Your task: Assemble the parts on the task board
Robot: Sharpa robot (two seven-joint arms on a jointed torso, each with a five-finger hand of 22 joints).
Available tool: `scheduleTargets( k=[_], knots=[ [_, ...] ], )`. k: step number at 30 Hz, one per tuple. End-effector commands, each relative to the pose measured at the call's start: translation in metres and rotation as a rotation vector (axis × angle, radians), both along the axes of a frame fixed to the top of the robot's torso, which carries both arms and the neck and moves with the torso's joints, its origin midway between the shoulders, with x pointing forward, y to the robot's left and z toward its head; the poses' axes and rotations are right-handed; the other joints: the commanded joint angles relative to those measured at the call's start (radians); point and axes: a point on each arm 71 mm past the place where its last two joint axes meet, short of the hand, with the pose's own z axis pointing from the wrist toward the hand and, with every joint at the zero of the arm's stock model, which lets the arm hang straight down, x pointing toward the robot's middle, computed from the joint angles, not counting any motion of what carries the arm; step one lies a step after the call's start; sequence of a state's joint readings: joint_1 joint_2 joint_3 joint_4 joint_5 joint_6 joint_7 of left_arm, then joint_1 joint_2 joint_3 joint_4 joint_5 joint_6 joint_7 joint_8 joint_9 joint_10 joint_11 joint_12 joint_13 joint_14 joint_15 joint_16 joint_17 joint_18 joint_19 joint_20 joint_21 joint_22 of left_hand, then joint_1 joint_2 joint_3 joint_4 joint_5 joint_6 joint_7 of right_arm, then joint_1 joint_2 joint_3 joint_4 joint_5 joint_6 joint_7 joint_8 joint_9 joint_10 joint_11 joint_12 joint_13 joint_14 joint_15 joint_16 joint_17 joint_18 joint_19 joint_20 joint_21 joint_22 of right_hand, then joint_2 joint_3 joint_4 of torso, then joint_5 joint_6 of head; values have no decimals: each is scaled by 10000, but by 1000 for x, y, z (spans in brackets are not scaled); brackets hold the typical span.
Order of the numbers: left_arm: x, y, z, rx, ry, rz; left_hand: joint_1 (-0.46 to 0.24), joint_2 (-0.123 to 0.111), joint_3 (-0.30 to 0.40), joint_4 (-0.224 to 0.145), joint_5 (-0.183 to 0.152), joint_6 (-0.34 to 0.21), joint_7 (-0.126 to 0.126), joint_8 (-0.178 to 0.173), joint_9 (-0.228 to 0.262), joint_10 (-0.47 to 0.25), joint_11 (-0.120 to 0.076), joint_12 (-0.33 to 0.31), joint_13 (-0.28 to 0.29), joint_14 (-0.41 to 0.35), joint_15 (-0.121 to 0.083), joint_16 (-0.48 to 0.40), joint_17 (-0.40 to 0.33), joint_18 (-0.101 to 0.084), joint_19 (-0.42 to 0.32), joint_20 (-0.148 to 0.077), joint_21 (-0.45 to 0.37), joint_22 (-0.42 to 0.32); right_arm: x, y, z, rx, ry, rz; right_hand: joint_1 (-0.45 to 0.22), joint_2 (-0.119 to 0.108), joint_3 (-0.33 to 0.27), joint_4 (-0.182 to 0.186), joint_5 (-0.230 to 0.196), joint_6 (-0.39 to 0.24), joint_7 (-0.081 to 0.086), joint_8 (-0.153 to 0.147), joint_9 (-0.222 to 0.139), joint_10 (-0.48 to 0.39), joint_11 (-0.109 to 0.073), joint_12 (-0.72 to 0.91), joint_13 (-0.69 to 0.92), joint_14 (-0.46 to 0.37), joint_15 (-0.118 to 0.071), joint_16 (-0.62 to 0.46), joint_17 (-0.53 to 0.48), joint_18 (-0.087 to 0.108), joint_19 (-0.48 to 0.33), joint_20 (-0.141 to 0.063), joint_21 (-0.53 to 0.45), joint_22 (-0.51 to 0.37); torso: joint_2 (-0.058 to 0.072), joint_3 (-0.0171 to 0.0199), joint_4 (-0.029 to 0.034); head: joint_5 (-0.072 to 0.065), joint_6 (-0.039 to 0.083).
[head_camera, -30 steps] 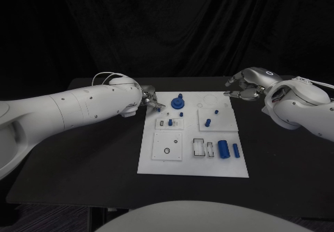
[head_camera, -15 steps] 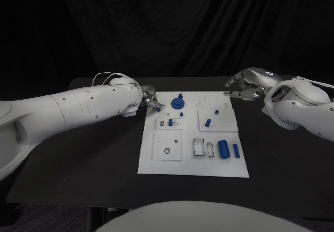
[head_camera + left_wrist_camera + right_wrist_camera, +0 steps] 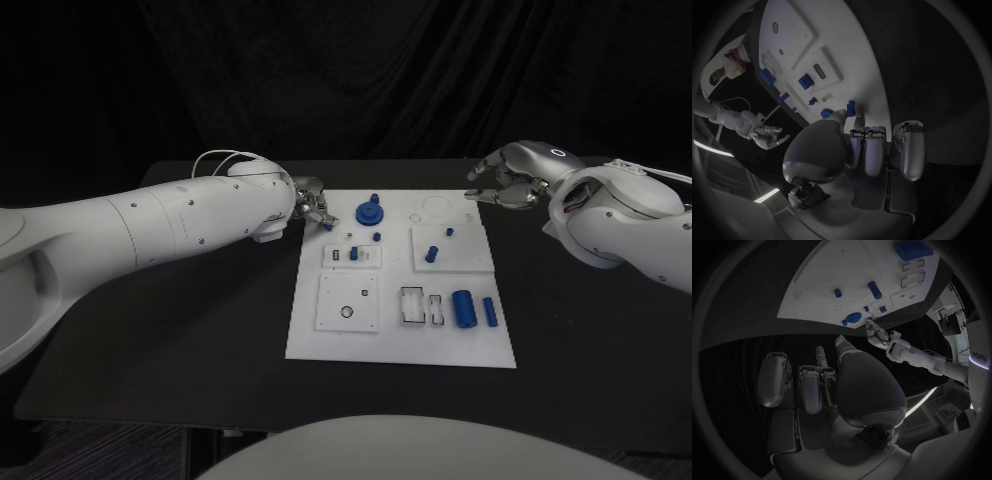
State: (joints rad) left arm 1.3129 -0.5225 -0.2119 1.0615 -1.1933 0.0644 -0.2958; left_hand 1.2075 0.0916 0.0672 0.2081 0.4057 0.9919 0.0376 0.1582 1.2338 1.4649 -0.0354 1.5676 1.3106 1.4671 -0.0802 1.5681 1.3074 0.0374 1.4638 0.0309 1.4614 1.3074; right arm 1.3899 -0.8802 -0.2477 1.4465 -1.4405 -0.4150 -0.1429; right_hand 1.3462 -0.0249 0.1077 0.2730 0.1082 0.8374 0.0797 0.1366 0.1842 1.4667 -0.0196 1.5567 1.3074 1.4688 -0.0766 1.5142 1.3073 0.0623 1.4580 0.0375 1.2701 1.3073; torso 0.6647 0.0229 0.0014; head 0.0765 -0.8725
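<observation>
No writing, label or number can be read on the task board or its parts.

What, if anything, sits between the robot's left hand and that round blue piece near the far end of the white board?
Nothing visible blocks it. The left hand is at the task board's far left corner, and bare white board lies between its fingers and the round blue part. It looks to be pinching a small blue piece.

I see bare bench point(image 3: 173, 340) on both sides of the task board point(image 3: 404, 345), wide enough for either arm to pass. My left hand point(image 3: 310, 207) sits at the board's far left corner, just beside the blue gear-shaped part point(image 3: 369, 212). My right hand point(image 3: 505, 185) hangs off the far right corner. Upright blue pegs point(image 3: 433, 254) stand mid-board; the blue cylinder point(image 3: 463, 308) lies nearer me.
</observation>
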Motion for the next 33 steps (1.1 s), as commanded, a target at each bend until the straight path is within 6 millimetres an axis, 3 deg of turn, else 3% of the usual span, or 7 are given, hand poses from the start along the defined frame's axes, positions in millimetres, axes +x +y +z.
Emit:
scheduleTargets(
  k=[1, 9, 21, 23, 29, 33],
  knots=[
    [-1, -2, 0, -180, -117, -93, 121, -33, 173, -60, 97, 94, -34, -51, -7, 1059, 20, 32, 2602, 1037, 0, 27, 2634, -11, 205, 27, -63, 1894, 0, -1, -2, -58, 74, -102, 109, 10, 2, -49, 80, 82, -2, -44, -17, 811, 96, -46, 2438, 830, 69, -67, 2112, 40, -60, 40, -81, 1752, 2, 0, 1, -9, -2],
    [-4, 2, 2, -355, -420, 51, 259, -328, 908, -386, 263, 220, -79, -111, 31, 1059, -26, 32, 2602, 1037, -42, 27, 2634, -14, 226, -13, -63, 1921, 0, -3, -2, -63, 84, -146, 112, 11, 3, -51, 87, 82, -1, -45, -19, 804, 96, -52, 2432, 829, 70, -70, 2110, 45, -69, 40, -106, 1745, 1, -5, 0, -29, -2],
    [-20, 16, 7, -1615, -460, 1014, 38, -660, 1831, -628, 150, 360, -104, -139, 122, 1059, -61, 32, 2602, 1037, -81, 27, 2634, -16, 247, -51, -81, 1941, -1, -6, -2, -75, 99, -250, 118, 11, 5, -54, 96, 83, -1, -46, -21, 798, 96, -57, 2427, 827, 70, -77, 2104, 47, -73, 41, -116, 1742, -3, -4, 5, -30, -2],
    [-25, 17, 7, -1885, -271, 1184, -29, -683, 1942, -621, 58, 341, -92, -152, 143, 1059, -58, 32, 2602, 1037, -81, 27, 2634, -17, 249, -53, -84, 1944, -1, -7, -2, -78, 101, -270, 123, 11, 5, -57, 104, 84, 1, -48, -24, 788, 97, -65, 2419, 823, 71, -87, 2096, 52, -82, 41, -140, 1735, -4, -3, 6, -19, -2],
    [-42, 15, 7, -2362, 157, 1325, -364, -756, 2334, -563, -665, 342, -73, -160, 262, 1059, -40, 32, 2602, 1037, -68, 27, 2634, -9, 238, -45, -131, 1942, -1, -8, -2, -68, 79, -304, 123, 11, 5, -57, 104, 84, 1, -48, -24, 788, 97, -65, 2419, 823, 71, -87, 2096, 52, -82, 41, -140, 1735, -8, 3, 6, 5, -2],
    [-50, 12, 8, -2518, 266, 1255, -450, -750, 2404, -527, -853, 353, -67, -161, 291, 1059, -34, 32, 2602, 1037, -64, 27, 2634, -9, 241, -43, -134, 1947, -2, -8, -2, -46, 61, -290, 123, 11, 5, -57, 104, 84, 1, -48, -24, 788, 97, -65, 2419, 823, 71, -87, 2096, 52, -82, 41, -140, 1735, -12, 18, 18, 20, -2]
  ],
)
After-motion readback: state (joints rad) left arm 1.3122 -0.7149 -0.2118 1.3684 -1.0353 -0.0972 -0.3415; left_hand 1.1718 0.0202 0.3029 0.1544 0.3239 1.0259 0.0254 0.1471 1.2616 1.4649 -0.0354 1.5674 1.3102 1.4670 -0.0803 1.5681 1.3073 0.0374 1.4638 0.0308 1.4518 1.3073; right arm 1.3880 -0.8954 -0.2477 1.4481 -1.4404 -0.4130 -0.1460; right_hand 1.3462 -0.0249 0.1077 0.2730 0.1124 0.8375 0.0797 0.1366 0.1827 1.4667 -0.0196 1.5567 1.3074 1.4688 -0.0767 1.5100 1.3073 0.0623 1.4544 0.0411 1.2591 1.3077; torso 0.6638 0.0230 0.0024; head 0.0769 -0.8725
